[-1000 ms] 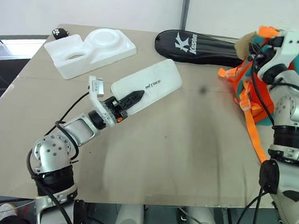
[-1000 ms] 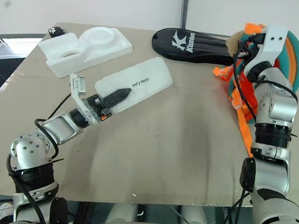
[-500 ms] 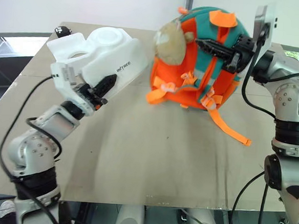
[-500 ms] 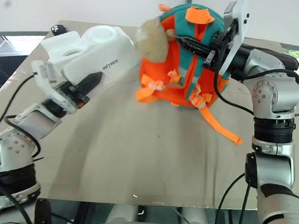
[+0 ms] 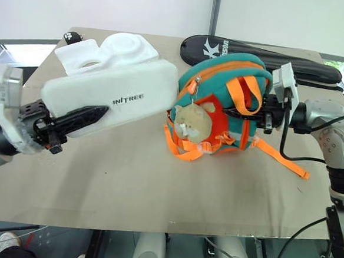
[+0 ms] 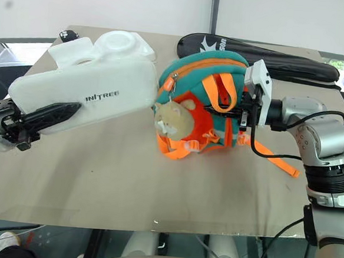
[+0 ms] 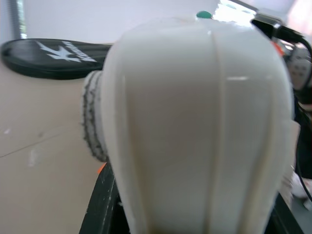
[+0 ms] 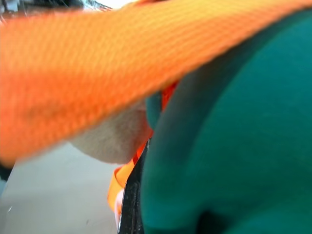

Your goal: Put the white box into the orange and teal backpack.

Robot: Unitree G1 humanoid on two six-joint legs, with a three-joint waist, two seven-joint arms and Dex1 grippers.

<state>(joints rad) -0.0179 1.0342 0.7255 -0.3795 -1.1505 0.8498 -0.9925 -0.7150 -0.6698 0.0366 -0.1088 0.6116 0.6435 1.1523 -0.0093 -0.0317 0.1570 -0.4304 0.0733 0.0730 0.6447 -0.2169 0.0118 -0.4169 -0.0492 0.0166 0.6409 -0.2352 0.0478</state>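
White box (image 5: pixel 112 95) probably touching backpack (image 5: pixel 221 103)

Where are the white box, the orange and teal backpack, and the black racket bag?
white box (image 5: pixel 127 96), left eye view, on its lid by the dark lettering.
orange and teal backpack (image 5: pixel 224 65), left eye view, on its teal top.
black racket bag (image 6: pixel 294 65), right eye view, on its long black cover.

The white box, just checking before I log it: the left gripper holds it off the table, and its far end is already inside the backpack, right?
Not quite. The left gripper does hold the white box off the table, but its far end sits beside the backpack, by the zipper pull. The left eye view shows it.
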